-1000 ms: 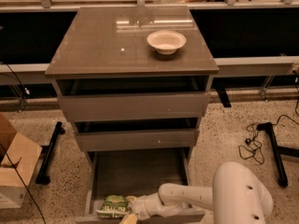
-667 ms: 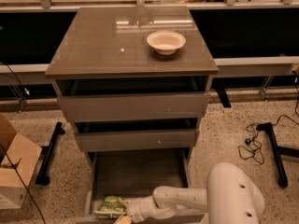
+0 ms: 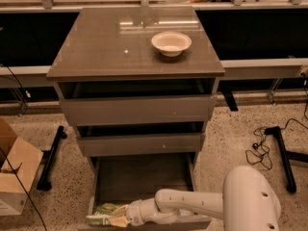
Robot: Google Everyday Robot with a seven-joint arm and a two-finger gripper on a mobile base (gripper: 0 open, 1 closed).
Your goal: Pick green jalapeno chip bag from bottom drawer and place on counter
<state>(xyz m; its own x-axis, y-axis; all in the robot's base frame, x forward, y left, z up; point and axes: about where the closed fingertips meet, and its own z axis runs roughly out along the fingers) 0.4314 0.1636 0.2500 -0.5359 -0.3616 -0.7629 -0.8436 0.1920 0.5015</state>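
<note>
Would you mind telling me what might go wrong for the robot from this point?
The tool sits at the green jalapeno chip bag in the front-left corner of the bottom drawer; the crinkly bag might slip free. Lifting it, the arm may catch the two upper drawers jutting out above. On the counter, the white bowl could get bumped.

- The green jalapeno chip bag (image 3: 103, 211) is small and crinkly, green with pale patches. It lies flat in the front left corner of the bottom drawer, close to the drawer's left wall and front edge.
- The bottom drawer (image 3: 144, 176) is the lowest of three grey-brown drawers. It is a wide shallow tray with a dark floor, and it stands open, out farther than the two above.
- The counter (image 3: 106, 52) is a glossy, level, reflective grey-brown slab on top of the cabinet, above all three drawers.
- The gripper (image 3: 117, 219) is low inside the bottom drawer near its front, right against the bag.
</note>
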